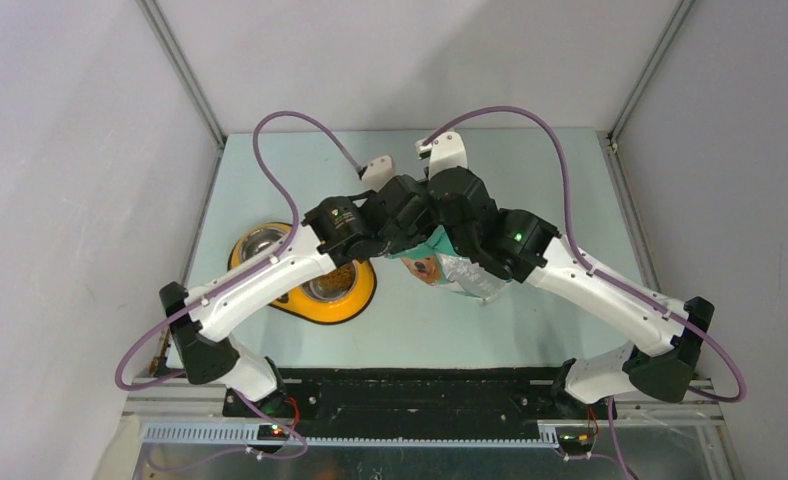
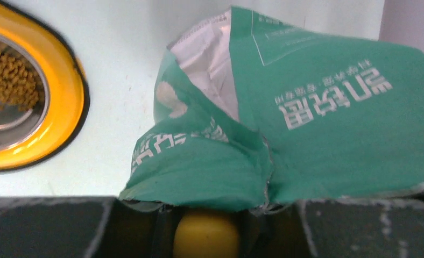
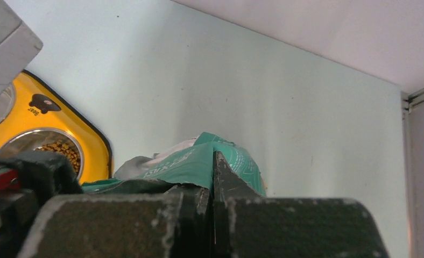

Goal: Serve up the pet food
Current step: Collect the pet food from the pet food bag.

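The pet food (image 2: 8,75) is a heap of brown kibble in one steel bowl of a yellow feeder (image 1: 362,300), also seen as pet food (image 3: 63,150) in the right wrist view. A crumpled green bag (image 1: 460,268) lies right of the feeder, under both wrists. My left gripper (image 2: 205,207) is closed round a yellow-orange rounded handle (image 2: 205,235), the scoop's by its look. The bag (image 2: 317,123) drapes over the part ahead of the jaws and hides it. My right gripper (image 3: 212,199) is shut, pinching a fold of the bag's rim (image 3: 199,161).
The feeder's second bowl (image 1: 260,242) at the far left shows bare steel. Grey walls enclose the pale green table (image 1: 530,170) on three sides. The left arm's white camera housing (image 3: 5,48) crowds the right wrist view's upper left.
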Tool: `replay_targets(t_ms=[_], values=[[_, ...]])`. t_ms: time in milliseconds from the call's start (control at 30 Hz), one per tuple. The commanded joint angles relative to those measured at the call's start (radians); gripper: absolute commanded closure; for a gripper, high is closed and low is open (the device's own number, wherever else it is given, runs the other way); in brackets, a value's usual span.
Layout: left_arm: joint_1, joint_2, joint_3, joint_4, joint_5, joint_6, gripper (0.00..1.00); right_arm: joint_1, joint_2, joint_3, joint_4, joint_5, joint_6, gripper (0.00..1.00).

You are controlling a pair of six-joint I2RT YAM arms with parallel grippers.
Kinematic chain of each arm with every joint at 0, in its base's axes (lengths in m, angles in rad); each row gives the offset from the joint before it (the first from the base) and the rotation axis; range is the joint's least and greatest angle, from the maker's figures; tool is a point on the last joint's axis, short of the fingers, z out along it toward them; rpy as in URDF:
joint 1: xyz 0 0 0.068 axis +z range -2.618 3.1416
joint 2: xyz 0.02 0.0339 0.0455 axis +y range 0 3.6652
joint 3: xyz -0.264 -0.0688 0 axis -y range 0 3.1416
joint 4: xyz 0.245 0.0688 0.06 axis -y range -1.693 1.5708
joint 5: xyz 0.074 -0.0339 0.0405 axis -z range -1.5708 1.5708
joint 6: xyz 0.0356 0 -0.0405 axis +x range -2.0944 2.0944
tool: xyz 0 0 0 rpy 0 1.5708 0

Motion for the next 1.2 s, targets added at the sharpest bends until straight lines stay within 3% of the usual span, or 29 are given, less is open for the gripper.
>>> replay_targets(t_ms=[0, 133, 267, 400, 767, 1000, 1167], values=[[0.078, 0.009, -0.212, 0.191, 0.115, 0.155, 1.00, -0.062, -0.084, -0.023, 0.001, 0.085, 0.140, 1.00], [0.126, -0.085, -0.447, 0.578, 0.259, 0.196, 1.00, -0.093, -0.127, -0.112, 0.053, 0.064, 0.206, 1.00], [0.148, -0.171, -0.557, 0.749, 0.234, 0.184, 1.00, -0.130, -0.136, -0.141, 0.058, 0.047, 0.256, 1.00], [0.179, -0.265, -0.688, 0.948, 0.320, 0.143, 1.00, -0.148, -0.143, -0.157, 0.059, 0.054, 0.275, 1.00], [0.188, -0.570, -0.898, 1.012, 0.266, 0.003, 1.00, -0.130, -0.180, -0.164, 0.065, 0.028, 0.262, 1.00], [0.194, -0.695, -0.949, 1.001, 0.250, -0.031, 1.00, -0.080, -0.192, -0.164, 0.085, 0.060, 0.192, 1.00], [0.200, -0.762, -0.907, 0.911, 0.232, -0.013, 1.00, -0.049, -0.182, -0.162, 0.127, 0.090, 0.125, 1.00]])
